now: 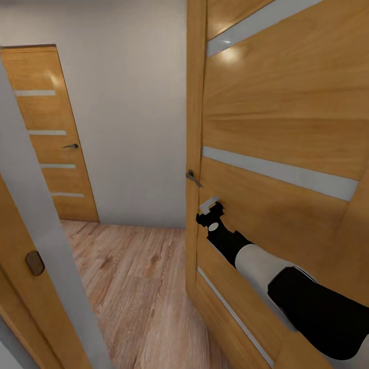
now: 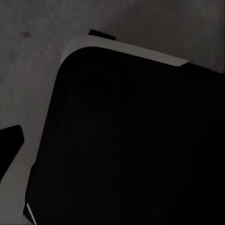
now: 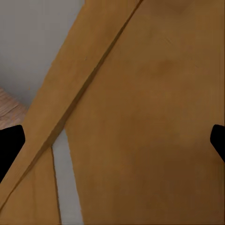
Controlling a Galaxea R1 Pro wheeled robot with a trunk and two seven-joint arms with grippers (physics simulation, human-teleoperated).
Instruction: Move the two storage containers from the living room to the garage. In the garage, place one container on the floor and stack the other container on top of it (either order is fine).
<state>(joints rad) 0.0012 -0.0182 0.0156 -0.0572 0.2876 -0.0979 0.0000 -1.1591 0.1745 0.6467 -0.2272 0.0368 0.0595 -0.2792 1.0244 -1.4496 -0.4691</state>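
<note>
The right gripper (image 1: 211,214), seemingly open and empty, nears the door (image 1: 287,154).

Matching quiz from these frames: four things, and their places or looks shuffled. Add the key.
1. near door
2. far door
3. right gripper
4. floor

a. light wood planks
b. back left, in the white wall
c. swung open, at right
d. close to the near door, just below its handle

Pairs: 1-c, 2-b, 3-d, 4-a
</note>
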